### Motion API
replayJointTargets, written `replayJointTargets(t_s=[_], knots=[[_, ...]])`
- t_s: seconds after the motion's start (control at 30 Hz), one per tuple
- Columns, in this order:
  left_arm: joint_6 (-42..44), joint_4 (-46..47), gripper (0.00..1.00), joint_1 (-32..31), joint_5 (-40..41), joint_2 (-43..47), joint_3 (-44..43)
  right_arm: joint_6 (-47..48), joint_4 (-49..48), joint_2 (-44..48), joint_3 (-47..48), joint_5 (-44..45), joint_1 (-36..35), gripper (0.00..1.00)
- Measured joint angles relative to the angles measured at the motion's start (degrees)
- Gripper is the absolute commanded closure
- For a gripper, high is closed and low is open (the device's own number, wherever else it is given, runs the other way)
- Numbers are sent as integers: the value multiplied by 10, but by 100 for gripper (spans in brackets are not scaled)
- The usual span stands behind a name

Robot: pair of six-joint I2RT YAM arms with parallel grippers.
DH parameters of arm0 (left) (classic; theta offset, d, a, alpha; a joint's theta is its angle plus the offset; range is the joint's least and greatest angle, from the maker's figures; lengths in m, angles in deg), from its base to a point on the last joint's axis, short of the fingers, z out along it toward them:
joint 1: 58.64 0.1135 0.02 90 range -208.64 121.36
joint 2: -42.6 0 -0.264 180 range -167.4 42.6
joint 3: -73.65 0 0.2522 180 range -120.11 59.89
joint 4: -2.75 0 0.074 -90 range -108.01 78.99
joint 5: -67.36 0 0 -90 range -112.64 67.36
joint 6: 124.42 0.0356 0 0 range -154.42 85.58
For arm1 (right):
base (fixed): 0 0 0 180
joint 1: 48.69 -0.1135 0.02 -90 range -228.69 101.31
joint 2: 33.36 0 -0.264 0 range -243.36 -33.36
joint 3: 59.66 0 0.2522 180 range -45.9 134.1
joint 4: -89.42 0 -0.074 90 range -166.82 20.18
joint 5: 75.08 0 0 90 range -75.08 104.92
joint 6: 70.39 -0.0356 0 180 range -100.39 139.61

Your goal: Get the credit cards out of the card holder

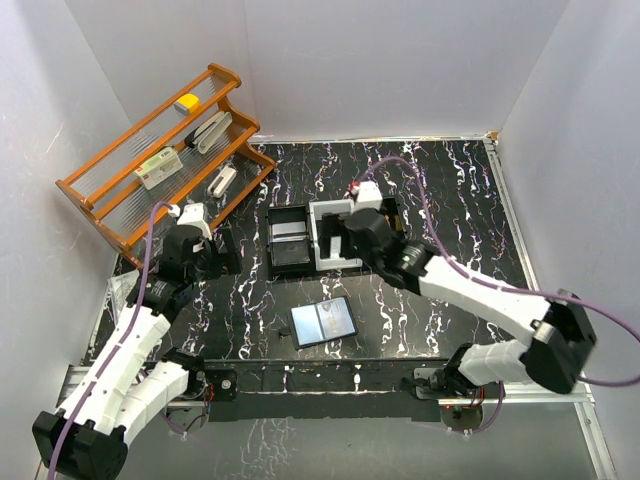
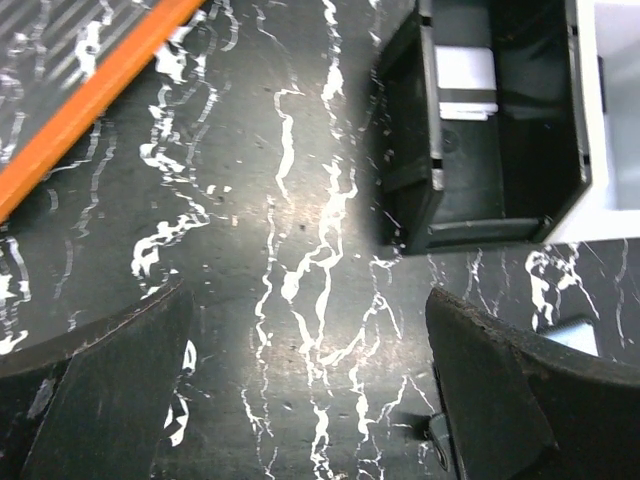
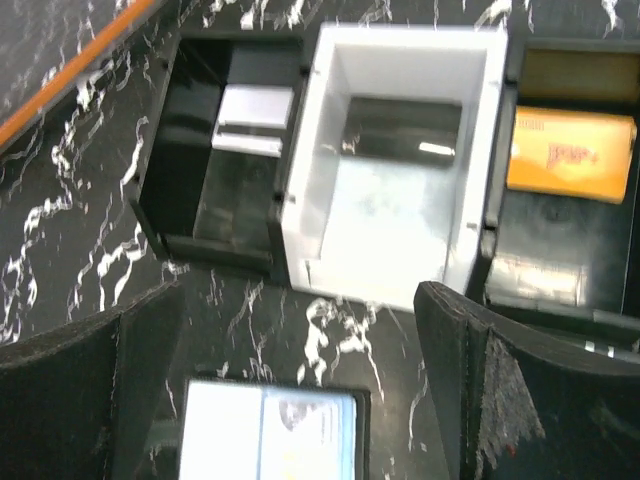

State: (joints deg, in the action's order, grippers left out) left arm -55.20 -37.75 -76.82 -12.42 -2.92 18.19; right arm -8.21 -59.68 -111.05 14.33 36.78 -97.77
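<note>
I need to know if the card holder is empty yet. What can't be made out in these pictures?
1. card holder pockets: too small in the top view; in the right wrist view blurred and cut off by the bottom edge, so remaining cards are unclear.
2. orange card print: blurred in the right wrist view; in the top view the right arm largely covers that compartment.
</note>
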Motion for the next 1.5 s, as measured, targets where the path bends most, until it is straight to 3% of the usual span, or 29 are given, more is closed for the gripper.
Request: replayJointTargets(t_s=[0.1, 0.23, 0.37, 0.5, 0.73, 0.97, 1.5], knots=[[2, 12, 3, 0, -45, -12, 5, -22, -27, 72, -92, -36, 4, 12], [-14, 35, 6, 0, -123, -49, 9, -62, -32, 104, -173, -106, 4, 25], [-81, 102, 11, -5, -221, -62, 63, -120, -19, 121, -228, -146, 3, 35], [-156, 140, 16, -53, -261, -63, 110, -157, -15, 131, -249, -177, 3, 42], [-230, 195, 28, -193, -233, -84, 111, -180, -22, 111, -254, -218, 3, 50], [-267, 216, 45, -265, -186, -132, 111, -192, -24, 80, -255, -241, -1, 54], [-316, 191, 49, -336, -132, -149, 124, -203, -42, 30, -269, -277, -3, 53]])
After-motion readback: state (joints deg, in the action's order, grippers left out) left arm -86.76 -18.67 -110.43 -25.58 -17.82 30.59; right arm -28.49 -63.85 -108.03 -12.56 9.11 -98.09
